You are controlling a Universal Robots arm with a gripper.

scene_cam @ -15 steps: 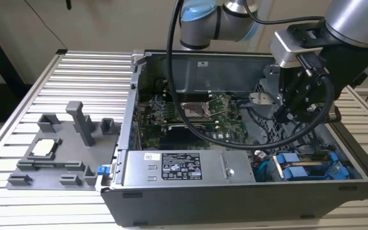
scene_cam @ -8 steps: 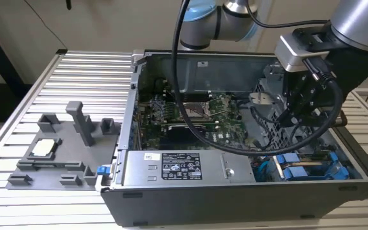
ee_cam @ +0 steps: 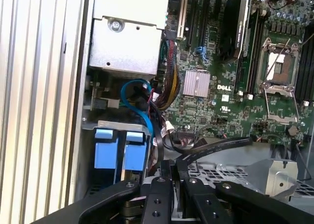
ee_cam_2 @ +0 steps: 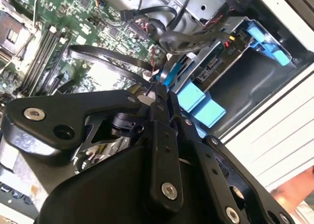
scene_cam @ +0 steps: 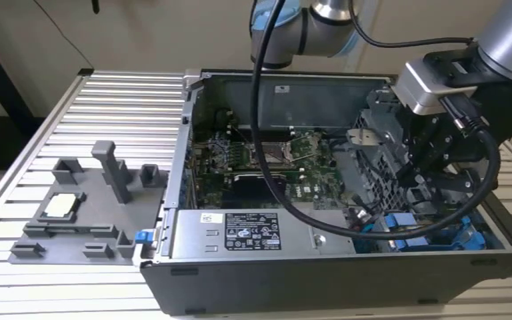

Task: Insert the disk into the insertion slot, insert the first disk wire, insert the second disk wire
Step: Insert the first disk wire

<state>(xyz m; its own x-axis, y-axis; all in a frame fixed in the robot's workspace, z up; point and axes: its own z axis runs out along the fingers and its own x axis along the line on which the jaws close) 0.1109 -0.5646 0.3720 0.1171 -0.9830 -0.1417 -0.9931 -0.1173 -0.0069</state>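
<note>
Reaching into the open computer case (scene_cam: 345, 280), the gripper (ee_cam_2: 159, 94) hangs beside the drive cage (scene_cam: 389, 167), jaws pressed together on a thin black cable (ee_cam_2: 108, 54). One disk (ee_cam: 120, 155) sits in the insertion slot (ee_cam: 117, 128), showing two blue tabs.

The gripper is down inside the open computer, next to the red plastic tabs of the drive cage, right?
Not quite: the tabs are blue, not red, as the first wrist view shows. The gripper is indeed down inside the open computer case, close beside them.
</note>
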